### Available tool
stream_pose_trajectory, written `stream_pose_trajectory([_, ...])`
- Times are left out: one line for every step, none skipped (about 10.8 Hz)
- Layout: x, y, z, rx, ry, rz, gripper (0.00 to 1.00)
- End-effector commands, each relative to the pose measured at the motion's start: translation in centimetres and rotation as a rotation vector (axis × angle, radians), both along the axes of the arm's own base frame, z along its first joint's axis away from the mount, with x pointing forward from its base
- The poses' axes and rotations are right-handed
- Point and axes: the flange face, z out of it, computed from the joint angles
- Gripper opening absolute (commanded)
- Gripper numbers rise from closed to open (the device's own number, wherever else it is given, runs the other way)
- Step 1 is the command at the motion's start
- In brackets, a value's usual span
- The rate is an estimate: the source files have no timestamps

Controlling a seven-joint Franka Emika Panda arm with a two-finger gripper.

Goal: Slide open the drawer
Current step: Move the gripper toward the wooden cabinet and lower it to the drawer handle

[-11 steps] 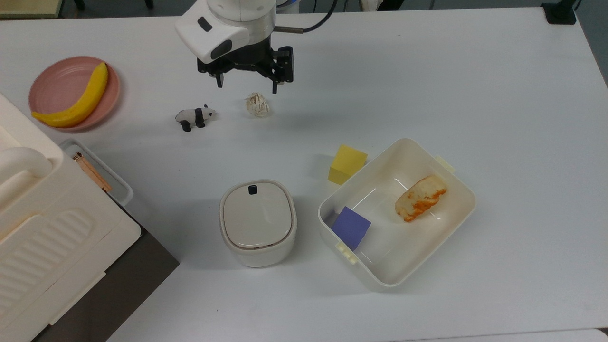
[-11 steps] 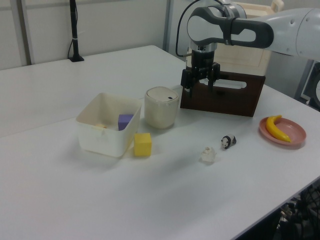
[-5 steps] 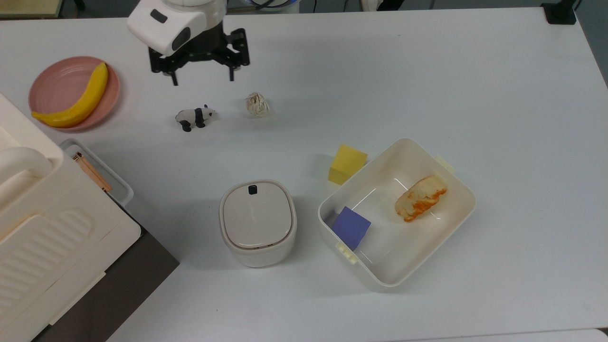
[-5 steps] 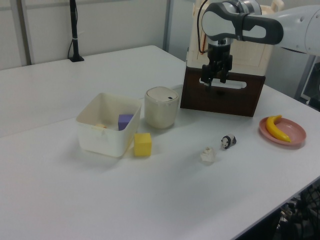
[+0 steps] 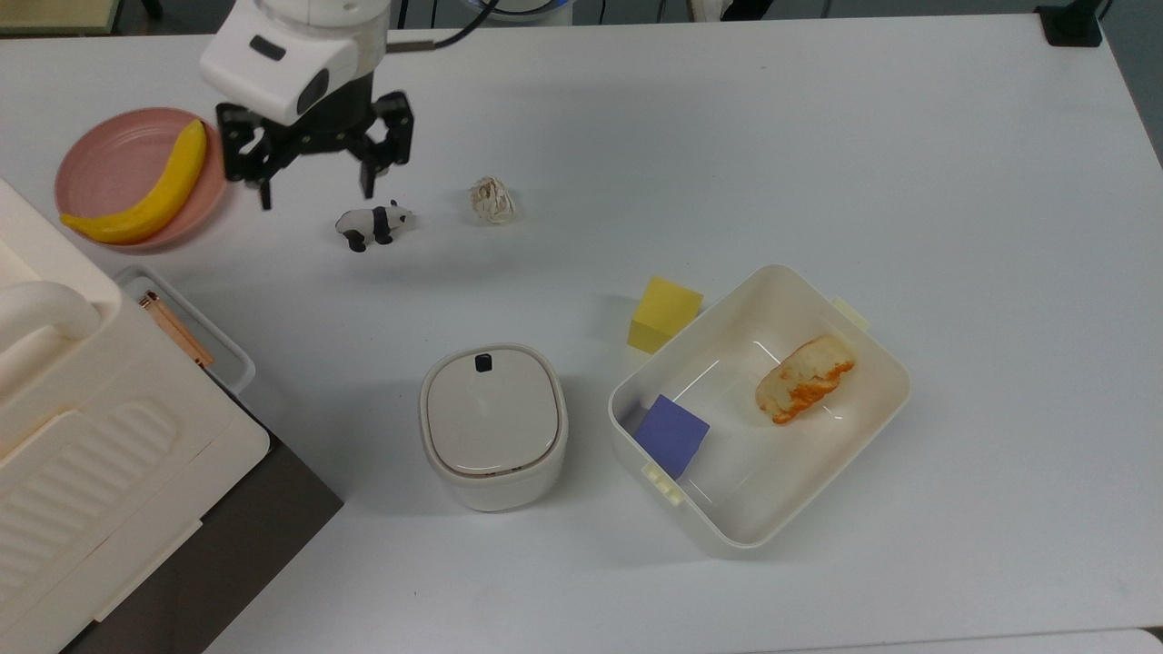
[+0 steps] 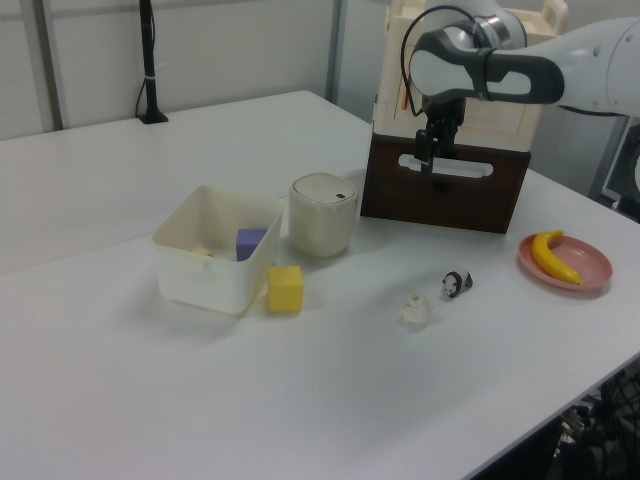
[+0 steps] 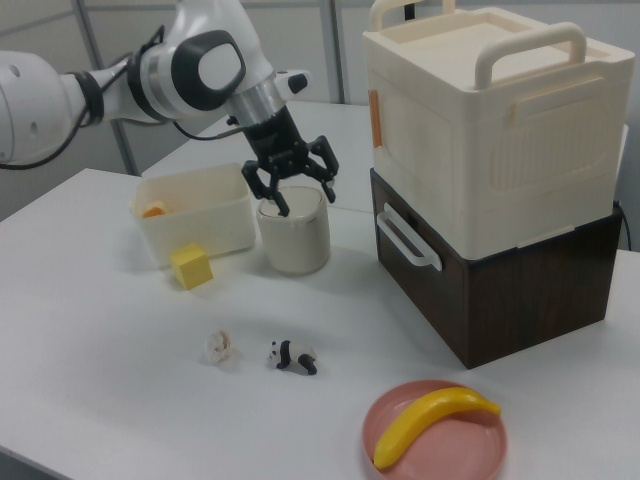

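Dark-brown drawer (image 7: 470,290) sits shut under the cream ribbed case (image 7: 490,120), white loop handle (image 7: 405,238) sticking out from its front panel; in the top view it's at the lower-left corner, mostly hidden under the case. Your gripper (image 5: 314,191) hangs in the air with fingers spread wide, holding nothing. In the top view it's between the pink plate (image 5: 109,159) with the banana (image 5: 150,195) and the toy panda (image 5: 372,224), just above the panda in the picture. In the right view the gripper (image 7: 304,199) is in front of the lidded cream pot (image 7: 293,235), well apart from the handle, off to the right view's left of it. In the left view it overlaps the drawer front near the handle slot; you can't judge contact from there, but the right view shows a clear gap. Also on the white table (image 5: 818,136): crumpled paper ball (image 5: 492,200), yellow cube (image 5: 664,314), white tub (image 5: 872,400) holding a purple cube (image 5: 671,434) and an orange-white food piece (image 5: 805,377).
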Motion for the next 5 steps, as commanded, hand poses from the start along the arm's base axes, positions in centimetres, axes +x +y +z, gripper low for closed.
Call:
stream_pose_trajectory([1.2, -1.5, -1.9, -0.079, -0.065, 0.072, 0.82])
stream_pose_trajectory([1.9, -1.7, -2.9, -0.102, -0.078, 0.088, 0.82])
stream_pose_trajectory([2.6, -2.4, -4.1, -0.123, -0.100, 0.101, 0.82])
stream_pose_trajectory([3.4, -3.1, -5.4, -0.132, -0.125, 0.111, 0.82])
stream_pose_trajectory([4.1, -4.2, -6.5, -0.159, -0.148, 0.122, 0.82])
